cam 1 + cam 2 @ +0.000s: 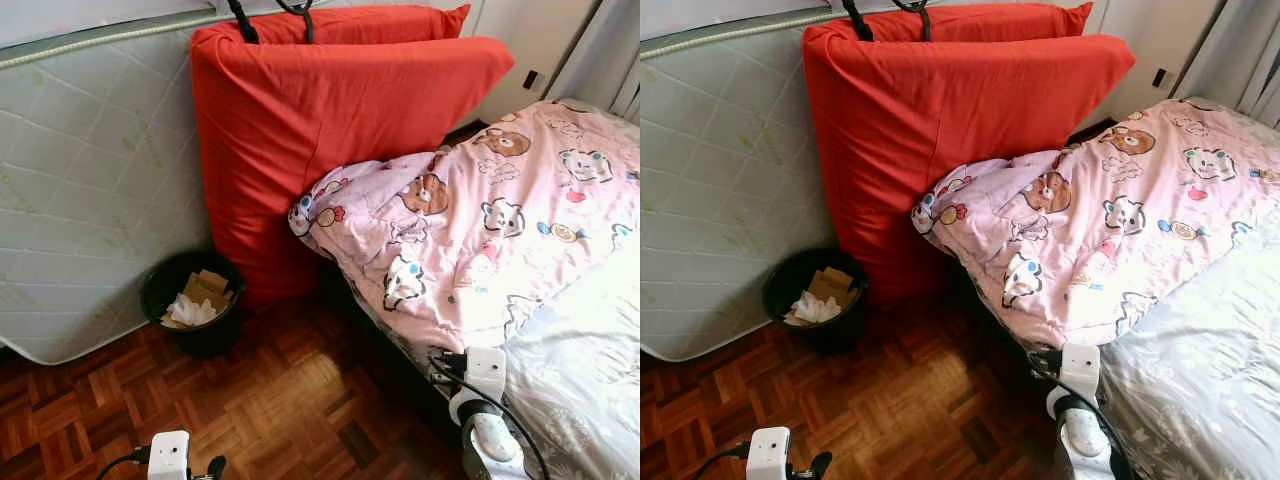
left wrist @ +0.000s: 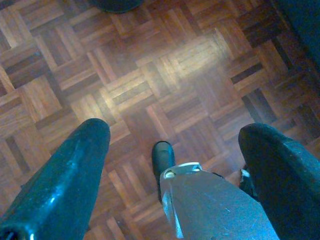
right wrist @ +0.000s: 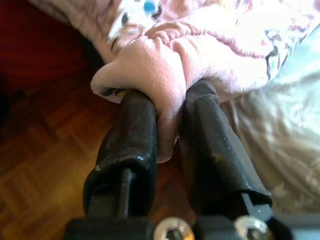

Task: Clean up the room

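Note:
A pink blanket (image 1: pixel 470 220) printed with cartoon bears lies rumpled across the bed (image 1: pixel 590 350), its edge hanging over the near side. My right gripper (image 3: pixel 167 95) is shut on a fold of that edge at the bedside, and pink cloth bulges out between the two black fingers (image 3: pixel 132 130). My right wrist (image 1: pixel 485 385) shows at the bed's edge. My left gripper (image 2: pixel 175 132) hangs low over the parquet floor (image 2: pixel 150 75), open, with nothing between its fingers.
A black bin (image 1: pixel 195 300) holding paper and cardboard stands on the floor by a white mattress (image 1: pixel 90 190) leaning on the wall. Two red cushions (image 1: pixel 330 130) lean upright behind the bed's head. Bare parquet (image 1: pixel 280 400) lies in front of me.

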`<state>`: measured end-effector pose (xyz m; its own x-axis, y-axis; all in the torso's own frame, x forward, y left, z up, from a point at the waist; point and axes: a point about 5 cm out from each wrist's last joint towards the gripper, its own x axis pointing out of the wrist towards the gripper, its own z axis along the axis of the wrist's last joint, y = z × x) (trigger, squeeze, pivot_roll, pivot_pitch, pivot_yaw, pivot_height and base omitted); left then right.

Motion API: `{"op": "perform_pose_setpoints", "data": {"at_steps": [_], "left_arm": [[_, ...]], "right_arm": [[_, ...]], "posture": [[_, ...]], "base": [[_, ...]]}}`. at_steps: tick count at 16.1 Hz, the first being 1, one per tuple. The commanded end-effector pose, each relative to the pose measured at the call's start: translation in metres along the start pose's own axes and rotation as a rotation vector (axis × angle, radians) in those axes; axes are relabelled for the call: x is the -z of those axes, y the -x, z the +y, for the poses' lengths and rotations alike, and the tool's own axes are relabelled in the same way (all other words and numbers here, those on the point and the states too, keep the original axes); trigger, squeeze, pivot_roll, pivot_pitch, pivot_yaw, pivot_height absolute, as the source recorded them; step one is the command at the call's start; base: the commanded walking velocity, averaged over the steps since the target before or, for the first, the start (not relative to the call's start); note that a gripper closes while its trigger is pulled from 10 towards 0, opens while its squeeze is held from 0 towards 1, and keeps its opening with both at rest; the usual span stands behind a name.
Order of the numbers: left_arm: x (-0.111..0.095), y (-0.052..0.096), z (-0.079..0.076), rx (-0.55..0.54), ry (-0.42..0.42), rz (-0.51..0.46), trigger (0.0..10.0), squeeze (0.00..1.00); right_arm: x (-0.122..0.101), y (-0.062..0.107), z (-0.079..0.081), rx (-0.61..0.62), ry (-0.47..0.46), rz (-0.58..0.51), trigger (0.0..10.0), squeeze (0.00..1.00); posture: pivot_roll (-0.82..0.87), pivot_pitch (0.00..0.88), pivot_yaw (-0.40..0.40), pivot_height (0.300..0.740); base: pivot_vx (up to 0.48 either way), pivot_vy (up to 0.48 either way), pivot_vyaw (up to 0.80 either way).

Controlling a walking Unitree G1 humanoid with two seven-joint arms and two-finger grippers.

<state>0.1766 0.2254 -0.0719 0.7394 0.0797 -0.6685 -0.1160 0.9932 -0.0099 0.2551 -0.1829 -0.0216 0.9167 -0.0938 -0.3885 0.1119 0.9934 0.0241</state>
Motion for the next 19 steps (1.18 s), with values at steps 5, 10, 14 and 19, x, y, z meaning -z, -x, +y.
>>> {"op": "perform_pose_setpoints", "data": {"at_steps": [5, 10, 14, 19], "left_arm": [[0.005, 0.001, 0.0, 0.007, -0.01, 0.028, 10.0, 0.0], [0.004, 0.001, 0.0, 0.007, -0.011, 0.033, 10.0, 0.0], [0.004, 0.0, 0.0, 0.008, -0.015, 0.04, 10.0, 0.0], [0.004, 0.0, 0.0, 0.011, -0.018, 0.043, 10.0, 0.0]], "right_arm": [[0.018, 0.006, 0.0, -0.02, 0.01, 0.094, 10.0, 1.0], [0.037, 0.014, 0.002, -0.064, 0.016, 0.197, 10.0, 0.93], [0.057, 0.025, 0.005, -0.113, 0.053, 0.314, 10.0, 0.0], [0.073, 0.034, 0.006, -0.116, 0.061, 0.404, 10.0, 0.0]], "posture": [[-0.05, 0.112, -0.054, 0.74], [-0.05, 0.113, -0.051, 0.74], [-0.05, 0.111, -0.048, 0.74], [-0.05, 0.111, -0.045, 0.74]], "base": [[0.0, 0.0, 0.0], [0.0, 0.0, 0.0], [0.0, 0.0, 0.0], [0.0, 0.0, 0.0]]}}
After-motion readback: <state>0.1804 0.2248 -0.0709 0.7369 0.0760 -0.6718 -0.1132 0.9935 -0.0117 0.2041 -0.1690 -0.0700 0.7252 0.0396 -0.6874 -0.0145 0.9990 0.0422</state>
